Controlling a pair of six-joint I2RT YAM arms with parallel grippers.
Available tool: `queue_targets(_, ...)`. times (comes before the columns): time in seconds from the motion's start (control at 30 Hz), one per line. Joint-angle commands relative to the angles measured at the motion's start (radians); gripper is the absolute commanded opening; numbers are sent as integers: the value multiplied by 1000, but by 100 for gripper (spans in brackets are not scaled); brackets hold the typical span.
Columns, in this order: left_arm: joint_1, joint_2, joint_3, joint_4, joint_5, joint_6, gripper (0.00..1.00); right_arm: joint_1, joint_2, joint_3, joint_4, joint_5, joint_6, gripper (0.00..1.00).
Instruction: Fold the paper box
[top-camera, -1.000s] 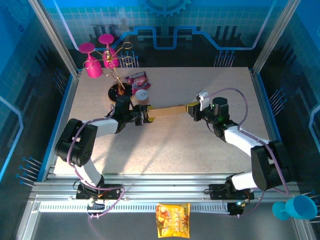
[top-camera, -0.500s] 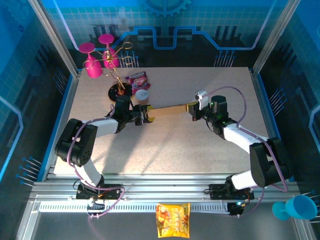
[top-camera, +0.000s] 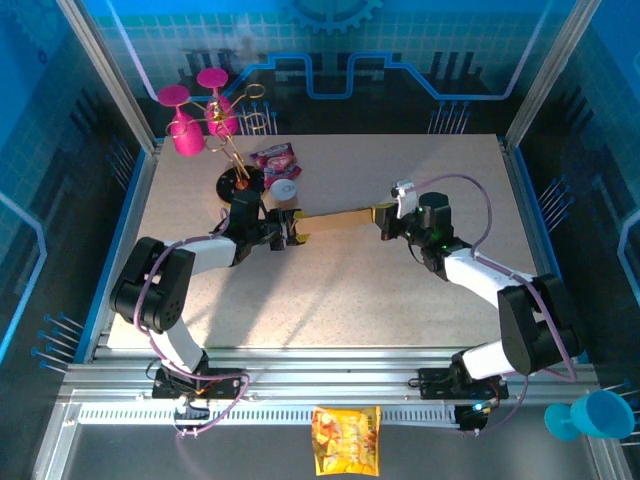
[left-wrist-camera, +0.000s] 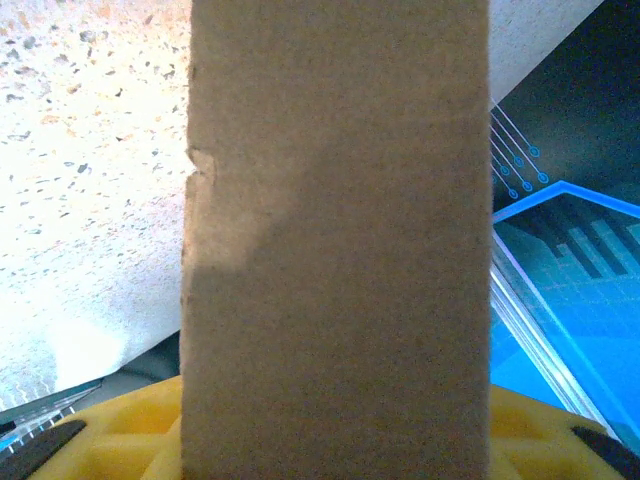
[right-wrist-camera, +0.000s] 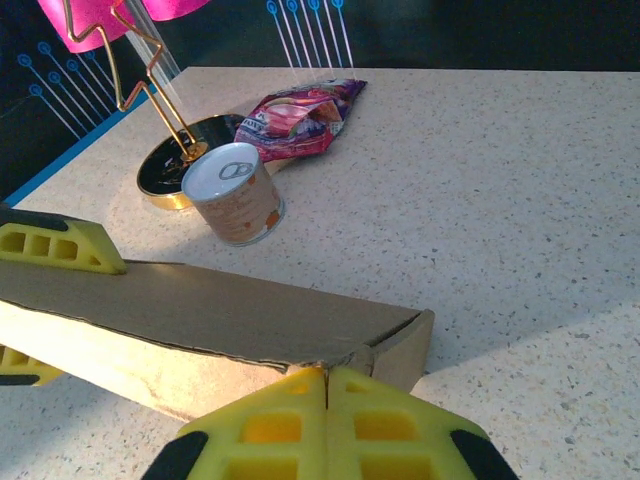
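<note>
Blue panelled walls (top-camera: 420, 40) enclose a pale speckled worktop (top-camera: 330, 290). At mid-frame the paper box (top-camera: 338, 220), a narrow brown strip from above, spans between the arms. The left hand (top-camera: 295, 231) clamps its frame-left end, jaws held partly apart by the cardboard. The right hand (top-camera: 383, 218) has just closed right up at the frame-right end (whether on a flap edge, I cannot tell), likely pressing a fold.

Robot lab test cell: aluminium frame (top-camera: 330, 385), blue circuit-print walls (top-camera: 330, 60) around speckled table (top-camera: 350, 300)
</note>
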Motion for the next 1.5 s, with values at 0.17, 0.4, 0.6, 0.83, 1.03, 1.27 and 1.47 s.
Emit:
queue_targets(0.17, -15, -3, 35, 34, 7, -585, 11, 52, 28, -65, 125, -3, 19, 0)
queue_targets(0.4, -18, 6, 37, 61, 13, -596, 10, 64, 109, -105, 314, 5, 28, 0)
queue_targets(0.6, -18, 15, 24, 112, 21, -615, 10, 83, 174, -113, 382, 33, -4, 0)
queue_targets(0.83, -23, 24, 29, 149, 33, -619, 10, 109, 235, -135, 443, 101, -52, 0)
queue_targets(1.03, -50, -18, 23, 169, 22, -623, 23, 114, 121, -139, 375, 176, -62, 0)
queue_targets(1.27, -162, -65, -51, 286, -42, -686, 32, 117, -182, -170, 23, 236, -74, 0)
queue_targets(1.47, -244, -116, -132, 302, -112, -701, 52, 124, -354, -239, -141, 293, -75, 0)
